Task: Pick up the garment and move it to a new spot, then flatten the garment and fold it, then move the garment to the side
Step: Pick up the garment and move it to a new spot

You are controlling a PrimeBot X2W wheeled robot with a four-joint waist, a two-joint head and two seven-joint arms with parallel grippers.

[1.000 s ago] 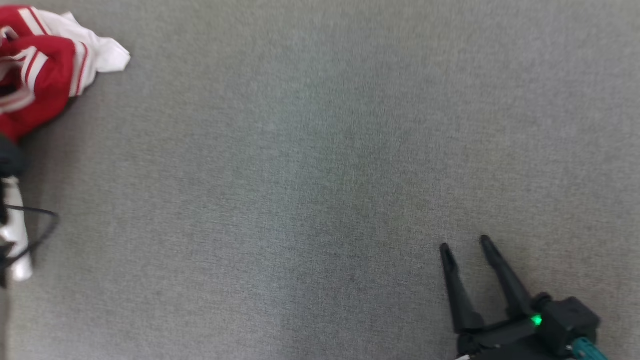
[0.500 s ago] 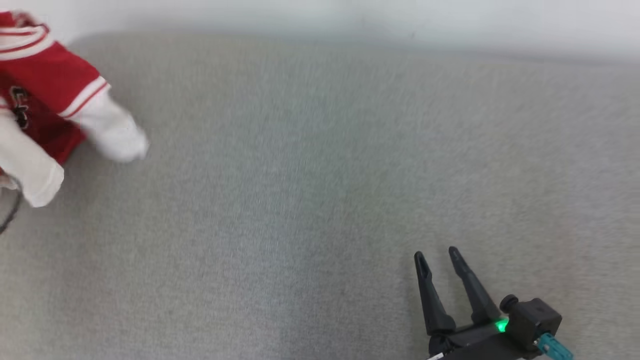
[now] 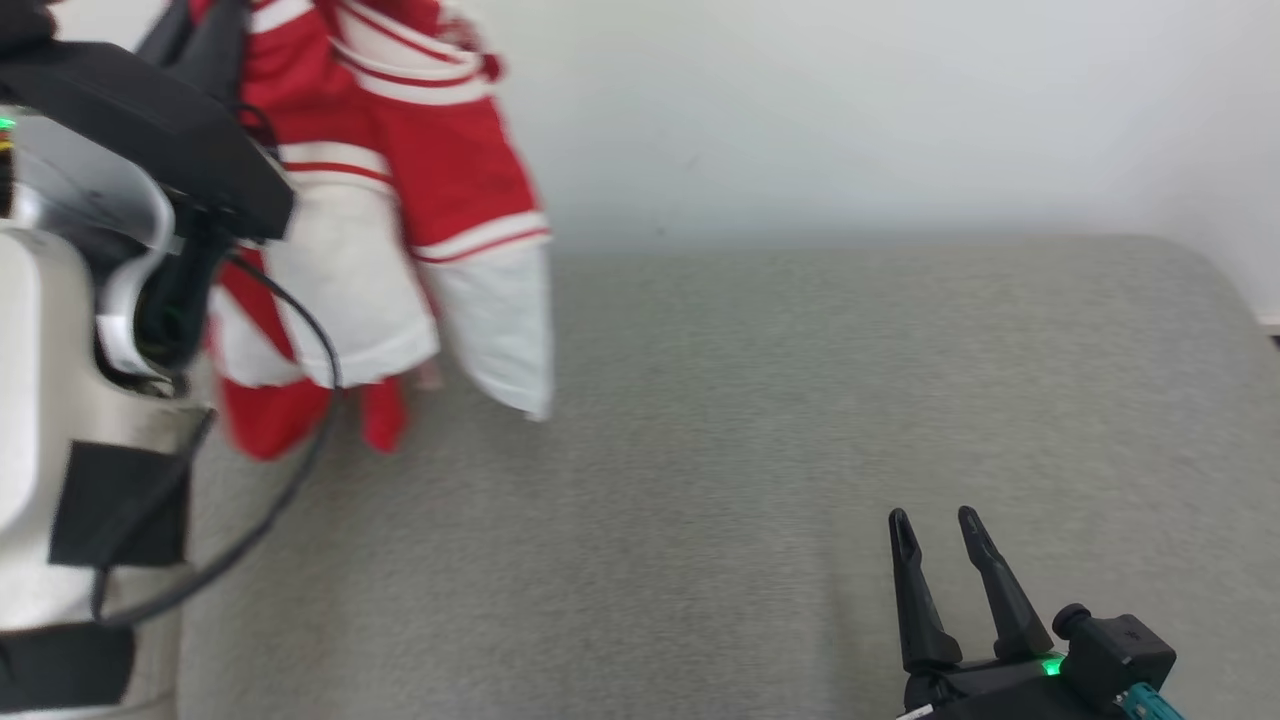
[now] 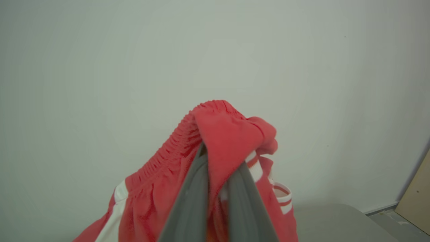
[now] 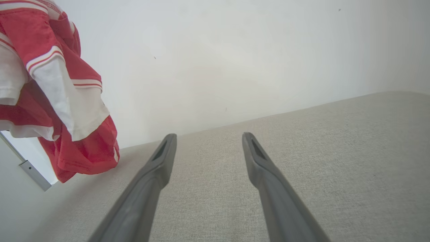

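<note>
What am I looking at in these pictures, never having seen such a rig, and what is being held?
This is a two-armed robot working over a grey fabric-covered surface. The head view looks down from the robot's head. Each wrist view looks along one gripper's two dark fingers. The left gripper is shut on a red and white garment, which hangs bunched in front of the pale wall. The right gripper is open and holds nothing, low over the surface.
</note>
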